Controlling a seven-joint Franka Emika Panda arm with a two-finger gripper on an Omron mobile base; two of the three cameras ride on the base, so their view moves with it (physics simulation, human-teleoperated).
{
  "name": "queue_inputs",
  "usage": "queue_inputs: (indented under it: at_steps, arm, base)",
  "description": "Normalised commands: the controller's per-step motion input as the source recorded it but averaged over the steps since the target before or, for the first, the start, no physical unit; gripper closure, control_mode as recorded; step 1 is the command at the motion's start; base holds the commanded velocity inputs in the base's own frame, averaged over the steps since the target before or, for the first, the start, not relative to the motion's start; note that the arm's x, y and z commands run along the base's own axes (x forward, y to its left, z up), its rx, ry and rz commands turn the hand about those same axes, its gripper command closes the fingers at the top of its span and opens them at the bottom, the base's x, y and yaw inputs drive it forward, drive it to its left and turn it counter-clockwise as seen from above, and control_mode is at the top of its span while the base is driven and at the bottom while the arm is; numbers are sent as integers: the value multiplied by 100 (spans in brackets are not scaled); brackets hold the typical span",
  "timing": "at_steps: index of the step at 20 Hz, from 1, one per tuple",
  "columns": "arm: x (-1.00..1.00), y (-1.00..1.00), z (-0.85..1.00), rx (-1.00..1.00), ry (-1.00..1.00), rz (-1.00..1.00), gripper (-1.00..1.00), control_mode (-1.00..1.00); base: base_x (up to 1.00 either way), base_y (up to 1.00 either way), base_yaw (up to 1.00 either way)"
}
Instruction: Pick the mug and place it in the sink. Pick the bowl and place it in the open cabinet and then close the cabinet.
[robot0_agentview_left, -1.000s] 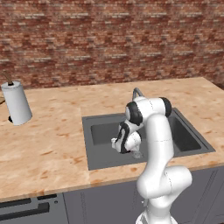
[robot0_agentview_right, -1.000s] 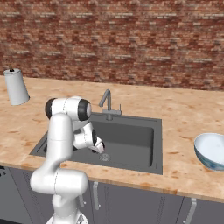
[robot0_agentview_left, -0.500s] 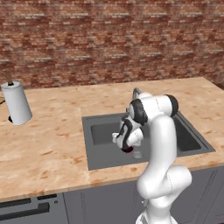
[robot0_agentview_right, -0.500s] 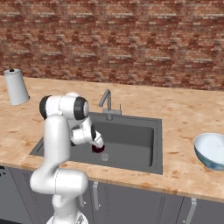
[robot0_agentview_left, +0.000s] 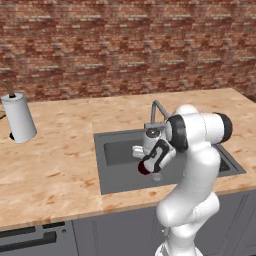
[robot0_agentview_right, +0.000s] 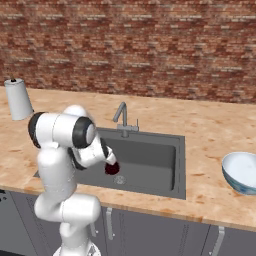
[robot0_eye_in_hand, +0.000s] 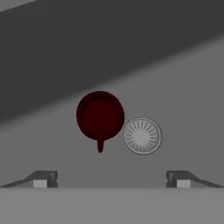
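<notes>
Mug (robot0_eye_in_hand: 100, 116) sits in the sink (robot0_eye_in_hand: 175, 87), seen from above as a dark maroon circle with a short handle; its rim lies just beside the round ribbed metal drain (robot0_eye_in_hand: 142, 135). The gripper (robot0_eye_in_hand: 111, 179) hangs above it with its fingertips (robot0_eye_in_hand: 43, 179) spread wide, holding nothing. From the base, the mug (robot0_agentview_right: 112, 168) is a small, glossy, rounded shape low over the matte dark grey basin (robot0_agentview_right: 155, 160), under the white arm. A thin silver gooseneck faucet (robot0_agentview_right: 121, 116) stands at the back rim. The counter (robot0_agentview_right: 210, 130) is speckled tan stone; on it rest a white bowl (robot0_agentview_right: 241, 171) and a paper towel roll (robot0_agentview_left: 19, 119). Rough red brick (robot0_agentview_left: 125, 45) lines the wall.
</notes>
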Motion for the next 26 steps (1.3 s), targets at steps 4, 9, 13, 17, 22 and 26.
queue_inputs:
  at_steps: [4, 9, 13, 17, 22, 26]
  arm:
    - [-64, 0, 98, 0, -11, 4, -100, -100]
    - [-50, 0, 100, 0, 0, 9, -100, -100]
    - [-2, 0, 100, 0, 12, 8, -100, -100]
    - [-3, 0, 100, 0, 20, 9, -100, -100]
    - [-6, 0, 63, -15, 28, 9, -100, -100]
    - [-4, 0, 6, -5, 3, 3, -100, -100]
  base:
    - [0, 0, 0]
    - [0, 0, 0]
    - [0, 0, 0]
    - [0, 0, 0]
    - [0, 0, 0]
    - [0, 0, 0]
